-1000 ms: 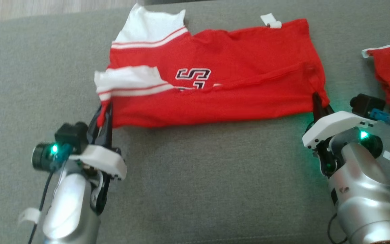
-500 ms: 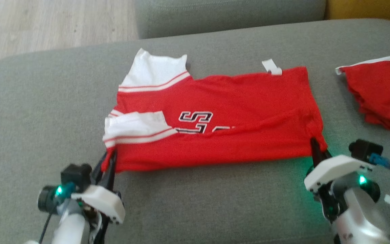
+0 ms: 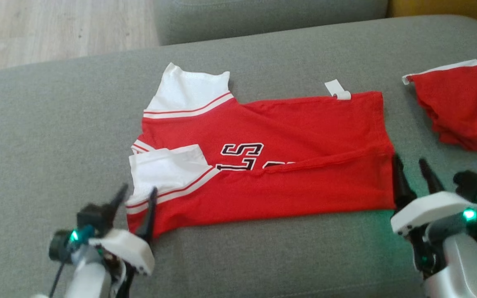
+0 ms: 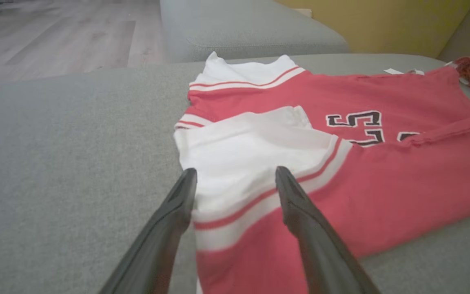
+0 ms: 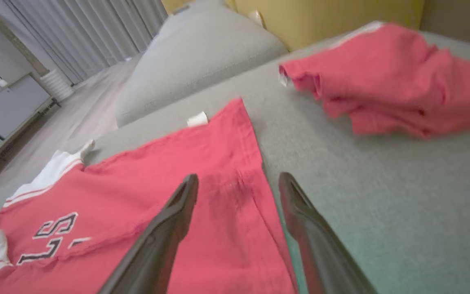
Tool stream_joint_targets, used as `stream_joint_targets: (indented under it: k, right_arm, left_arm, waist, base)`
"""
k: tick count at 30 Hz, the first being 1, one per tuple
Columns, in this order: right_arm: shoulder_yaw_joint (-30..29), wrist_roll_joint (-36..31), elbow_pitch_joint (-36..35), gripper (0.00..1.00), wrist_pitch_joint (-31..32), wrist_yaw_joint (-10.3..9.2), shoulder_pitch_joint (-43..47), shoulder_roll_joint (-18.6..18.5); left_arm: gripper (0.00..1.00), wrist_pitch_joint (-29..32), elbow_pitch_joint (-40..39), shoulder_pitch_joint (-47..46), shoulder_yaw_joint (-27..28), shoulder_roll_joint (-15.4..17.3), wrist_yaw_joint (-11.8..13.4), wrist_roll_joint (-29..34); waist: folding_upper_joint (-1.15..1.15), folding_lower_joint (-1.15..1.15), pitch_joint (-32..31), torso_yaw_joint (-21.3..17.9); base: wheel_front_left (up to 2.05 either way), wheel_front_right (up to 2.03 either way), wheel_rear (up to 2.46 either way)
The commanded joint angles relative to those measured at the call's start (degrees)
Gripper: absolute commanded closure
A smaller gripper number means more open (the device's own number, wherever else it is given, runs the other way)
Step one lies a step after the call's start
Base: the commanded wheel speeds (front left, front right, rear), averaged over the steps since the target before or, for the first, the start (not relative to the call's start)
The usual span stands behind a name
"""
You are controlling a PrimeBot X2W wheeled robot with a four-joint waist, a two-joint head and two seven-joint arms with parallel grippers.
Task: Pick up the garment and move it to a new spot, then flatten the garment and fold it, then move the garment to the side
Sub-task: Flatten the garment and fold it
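Observation:
The garment (image 3: 288, 165) is a red shirt with white striped sleeves and black lettering, lying flat and folded lengthwise on a grey cushion (image 3: 48, 136). My left gripper (image 3: 137, 198) is open at the shirt's near left corner, its fingers spread over the white sleeve (image 4: 243, 163). In the left wrist view the left gripper (image 4: 235, 179) holds nothing. Open too, my right gripper (image 3: 412, 169) stands at the shirt's near right corner. From the right wrist, the right gripper (image 5: 237, 183) straddles the red hem (image 5: 255, 188) without gripping it.
A second red garment (image 3: 458, 111) lies crumpled at the cushion's right end, also seen as the red pile (image 5: 386, 77). Another grey cushion (image 3: 263, 16) sits behind. Wooden floor (image 3: 56, 29) lies at the far left, and a yellow wall (image 5: 320, 20) stands behind.
Both grippers have opened and let go of the shirt's near corners, which now lie on the cushion. The camera has tilted, shifting the whole picture.

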Motion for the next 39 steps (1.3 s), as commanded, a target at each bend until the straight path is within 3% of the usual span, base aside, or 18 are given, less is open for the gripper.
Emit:
stream_joint_targets:
  k: [1,7,11,15,19,20,27,33,39]
  right_arm:
    - [1.06,-1.06,-3.75,0.00,-1.01,-0.05,-1.77,0.30]
    - [0.45,-4.42,-11.16,0.00,-0.75,-0.05,-3.82,0.40]
    - [0.55,-5.57,-13.64,0.00,0.71,-0.05,-7.11,0.42]
    - [1.23,-6.19,-15.15,0.00,2.37,-0.05,-11.61,-0.05]
    - [2.68,-6.12,-15.51,0.00,3.53,-0.05,-16.49,-1.25]
    - [2.68,-6.12,-15.51,0.00,3.53,-0.05,-16.49,-1.25]
    - [6.66,-4.70,-15.29,0.00,3.95,-0.05,-22.79,-2.29]
    - [9.42,-3.41,-15.46,0.00,3.74,-0.05,-25.39,-2.66]
    - [10.77,-2.67,-15.43,0.00,3.26,-0.05,-25.96,-3.06]
  left_arm:
    - [0.00,-0.31,-2.80,-4.41,2.64,1.05,0.67,-0.61]
    - [0.00,-0.33,-9.14,-9.83,4.99,1.29,0.91,-0.98]
    - [0.00,0.24,-7.44,-17.12,4.14,3.11,-0.37,-1.94]
    - [0.00,5.08,-2.96,-27.73,0.24,6.53,-1.24,-3.83]
    - [0.00,11.32,1.83,-38.63,-8.24,11.67,-1.32,-9.32]
    - [0.00,11.32,1.83,-38.63,-8.24,11.67,-1.32,-9.32]
    - [0.00,20.28,10.58,-52.32,-19.66,20.13,-1.34,-17.95]
    - [0.00,23.61,15.20,-58.34,-26.68,24.08,-1.34,-23.15]
    - [0.00,24.35,18.63,-61.47,-31.63,25.63,-1.35,-26.83]
  waist:
    - [0.00,0.00,0.71,-0.29]
    - [0.00,0.00,4.18,-0.96]
    - [0.00,0.00,7.70,-1.71]
    - [0.00,0.00,12.06,-3.03]
    - [0.00,0.00,16.18,-5.16]
    - [0.00,0.00,16.18,-5.16]
    - [0.00,0.00,21.21,-9.21]
    - [0.00,0.00,24.00,-11.41]
    - [0.00,0.00,25.24,-12.26]
  base:
    - [0.00,0.00,0.00]
    - [0.00,0.00,0.00]
    - [0.00,0.00,0.00]
    - [0.00,0.00,0.00]
    - [0.00,0.00,0.00]
    - [0.00,0.00,0.00]
    - [0.00,0.00,0.00]
    - [0.00,0.00,0.00]
    - [0.00,0.00,0.00]
